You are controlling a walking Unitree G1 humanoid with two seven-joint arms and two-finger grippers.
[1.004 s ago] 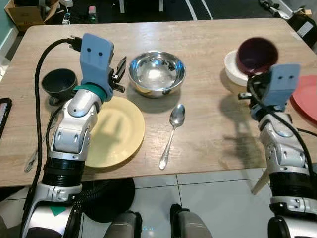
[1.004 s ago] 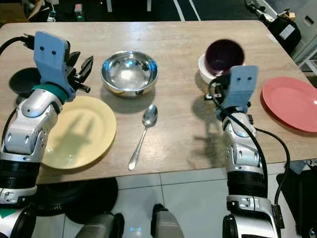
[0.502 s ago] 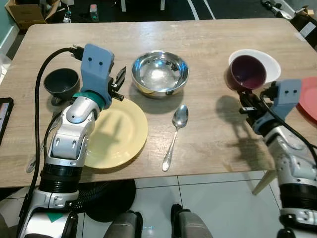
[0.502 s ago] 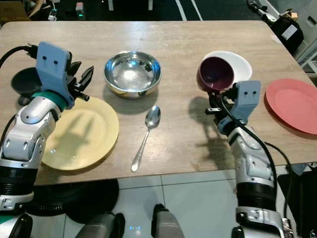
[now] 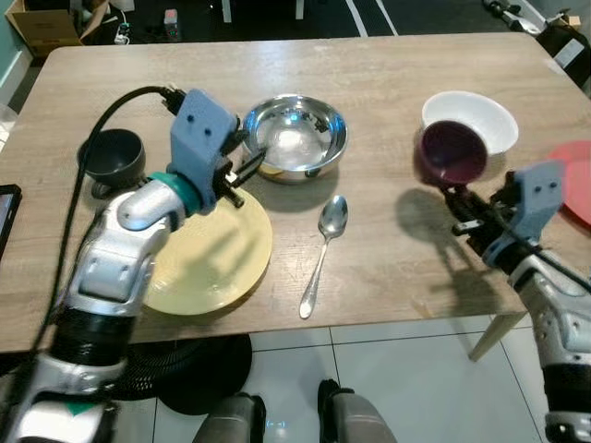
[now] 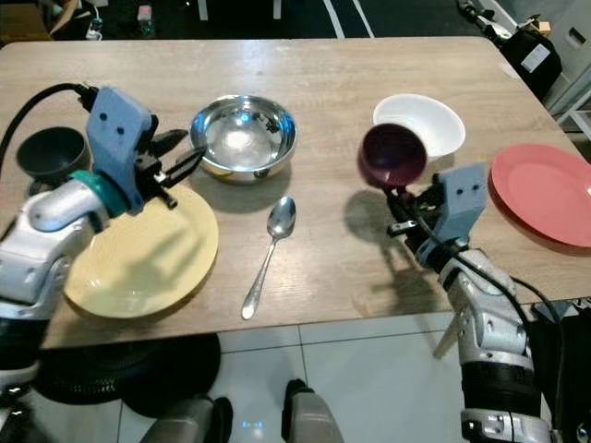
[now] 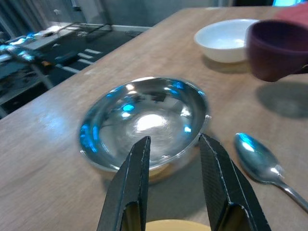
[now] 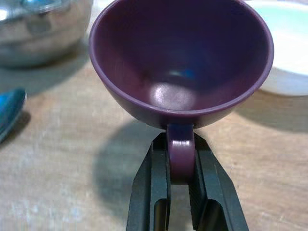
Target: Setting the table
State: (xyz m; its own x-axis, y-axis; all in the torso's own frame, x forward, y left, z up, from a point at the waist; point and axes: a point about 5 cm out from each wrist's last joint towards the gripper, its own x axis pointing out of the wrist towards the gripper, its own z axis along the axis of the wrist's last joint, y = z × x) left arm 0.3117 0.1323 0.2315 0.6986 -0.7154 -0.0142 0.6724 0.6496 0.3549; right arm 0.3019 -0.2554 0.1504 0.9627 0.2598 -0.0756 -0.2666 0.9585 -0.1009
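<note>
A purple cup (image 5: 450,155) hangs tilted above the wooden table (image 5: 388,69), left of the white bowl (image 5: 471,118). My right gripper (image 8: 181,150) is shut on the cup's handle, and the cup's shadow falls on the bare wood beneath. My left gripper (image 5: 251,155) is open over the far edge of the yellow plate (image 5: 208,254), its fingertips close to the near left rim of the steel bowl (image 7: 144,120), with nothing between them. A spoon (image 5: 321,249) lies between the yellow plate and the cup.
A dark grey cup (image 5: 113,157) sits at the table's left. A red plate (image 6: 545,192) lies at the right edge. A black cable (image 5: 102,129) arcs over my left arm. Tiled floor shows below the table's near edge.
My right gripper has carried the purple cup off the white bowl, leftward and lower. My left gripper has swung right, toward the steel bowl.
</note>
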